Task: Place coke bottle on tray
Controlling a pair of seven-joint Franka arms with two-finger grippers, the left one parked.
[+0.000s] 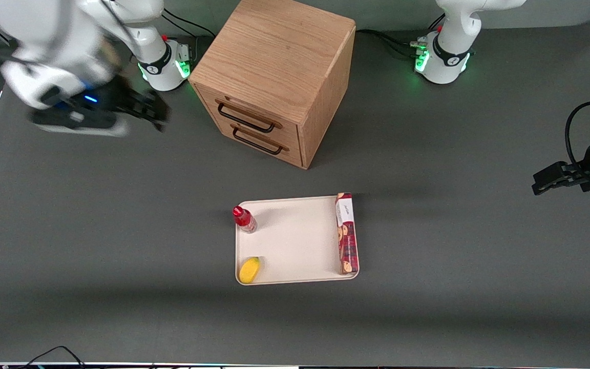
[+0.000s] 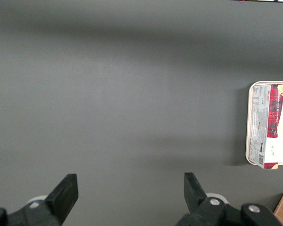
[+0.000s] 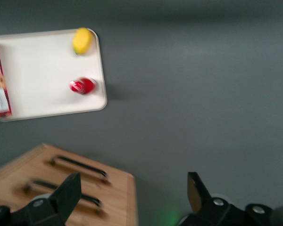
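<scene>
The coke bottle (image 1: 244,219), small and red with a red cap, stands upright on the cream-white tray (image 1: 295,241), in the tray's corner farther from the front camera, on the side toward the working arm. It also shows on the tray (image 3: 42,70) in the right wrist view (image 3: 83,86). My right gripper (image 1: 154,110) is raised above the table near the working arm's base, well away from the tray and beside the wooden cabinet. It is open and empty (image 3: 133,188).
A yellow fruit (image 1: 250,270) lies in the tray's near corner. A long red biscuit box (image 1: 346,233) lies along the tray's edge toward the parked arm. A wooden drawer cabinet (image 1: 274,66) with two drawers stands farther from the camera than the tray.
</scene>
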